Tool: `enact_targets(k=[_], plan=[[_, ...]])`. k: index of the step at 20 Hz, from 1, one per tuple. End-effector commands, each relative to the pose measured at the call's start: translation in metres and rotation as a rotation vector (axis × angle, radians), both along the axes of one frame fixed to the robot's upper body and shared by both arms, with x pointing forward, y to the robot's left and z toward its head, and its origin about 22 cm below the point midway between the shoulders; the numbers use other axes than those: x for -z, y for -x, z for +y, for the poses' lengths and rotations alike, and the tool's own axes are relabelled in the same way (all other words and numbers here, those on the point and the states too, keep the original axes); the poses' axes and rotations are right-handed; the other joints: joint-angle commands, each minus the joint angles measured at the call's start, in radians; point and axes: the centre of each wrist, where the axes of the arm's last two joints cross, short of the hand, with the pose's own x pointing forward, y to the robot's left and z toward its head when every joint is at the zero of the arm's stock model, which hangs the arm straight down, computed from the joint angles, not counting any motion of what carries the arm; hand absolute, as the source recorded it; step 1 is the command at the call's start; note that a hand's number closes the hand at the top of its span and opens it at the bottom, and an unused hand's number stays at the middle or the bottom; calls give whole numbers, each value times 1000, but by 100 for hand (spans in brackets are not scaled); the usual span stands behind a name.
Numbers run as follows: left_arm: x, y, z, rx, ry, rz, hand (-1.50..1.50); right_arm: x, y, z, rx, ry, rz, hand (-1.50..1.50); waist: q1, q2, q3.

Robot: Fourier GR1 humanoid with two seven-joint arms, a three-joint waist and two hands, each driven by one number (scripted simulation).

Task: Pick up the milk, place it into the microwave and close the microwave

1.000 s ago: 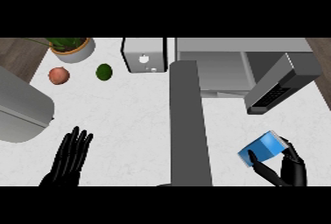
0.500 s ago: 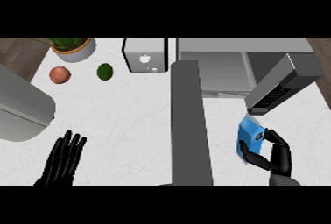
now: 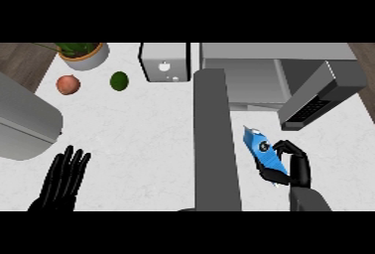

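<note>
Milk, in a blue carton with a white top (image 3: 264,153), is in the curled fingers and thumb of the robot's black right hand (image 3: 290,167), which closes round the carton's lower half. The carton is tilted, its top leaning up and to the left, just beside the tall grey open door of the microwave (image 3: 217,139) and a little short of the grey microwave's open cavity (image 3: 253,84). It appears lifted off the white speckled counter (image 3: 147,134), though the steep downward view leaves this uncertain.

The step in hand looks to be the carry toward the cavity. To do it well, the right hand should likely bring the carton upright first, then move it forward along the door's inner face without brushing it, and keep clear of the dark grey slanted panel (image 3: 322,96) to the right of the opening. It should let go only once the carton stands on the cavity floor, well inside, so the door can swing shut unhindered.

The black left hand (image 3: 64,178) rests open near the lower left edge, fingers straight.
</note>
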Motion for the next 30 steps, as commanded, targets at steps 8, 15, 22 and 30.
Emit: enact_targets(k=[8, 15, 22, 30], plan=[[-7, 7, 7, -25, 6, 13, -150, 1, 5, 55, -133, -112, -138, 150, -10, -4, 2], [6, 5, 3, -8, 19, 26, -150, -51, -49, 89, -39, -22, -160, 150, -2, -2, 2], [2, 10, 28, -25, 7, 32, -150, -86, -73, 79, 8, 19, -135, 150, -6, -2, 2], [19, -10, 20, -5, 25, 34, -150, -101, -113, 61, 44, 120, -44, 150, 2, 3, 3]])
